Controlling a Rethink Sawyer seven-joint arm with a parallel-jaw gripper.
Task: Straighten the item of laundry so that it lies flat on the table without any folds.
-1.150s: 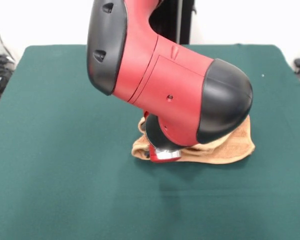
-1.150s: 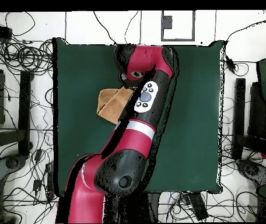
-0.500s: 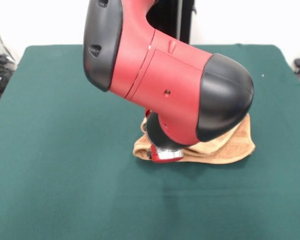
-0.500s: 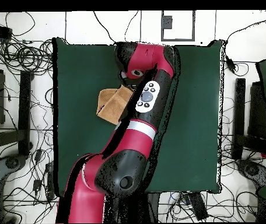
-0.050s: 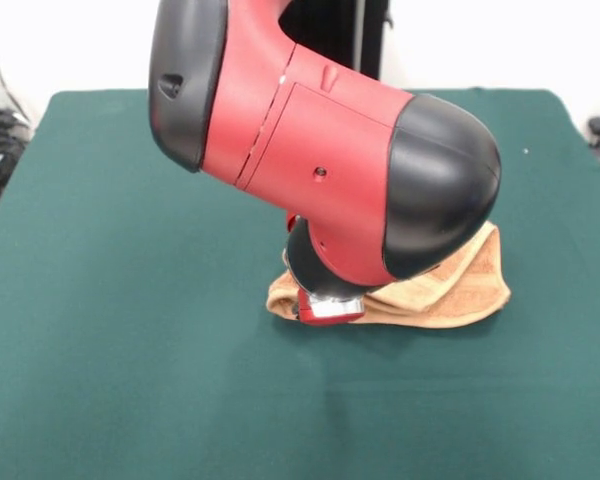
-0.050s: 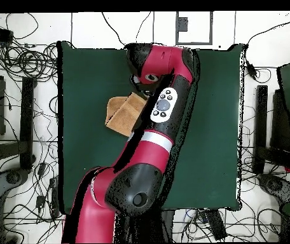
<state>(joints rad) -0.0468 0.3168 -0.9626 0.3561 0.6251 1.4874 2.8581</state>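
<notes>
Counting, both views agreeing: one towel (image 5: 460,285) (image 6: 122,113) showing, bunched. One green table (image 5: 130,300) (image 6: 217,127) carrying it. One red-black arm (image 5: 320,150) (image 6: 163,108) reaching over. One gripper (image 5: 328,308) showing, mostly hidden under wrist. No second cloth showing.

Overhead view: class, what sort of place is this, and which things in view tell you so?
Most likely a robotics lab or test cell. A red and black robot arm reaches over a green-covered table with a crumpled towel on it, and loose cables sprawl across the floor around the table.
</notes>
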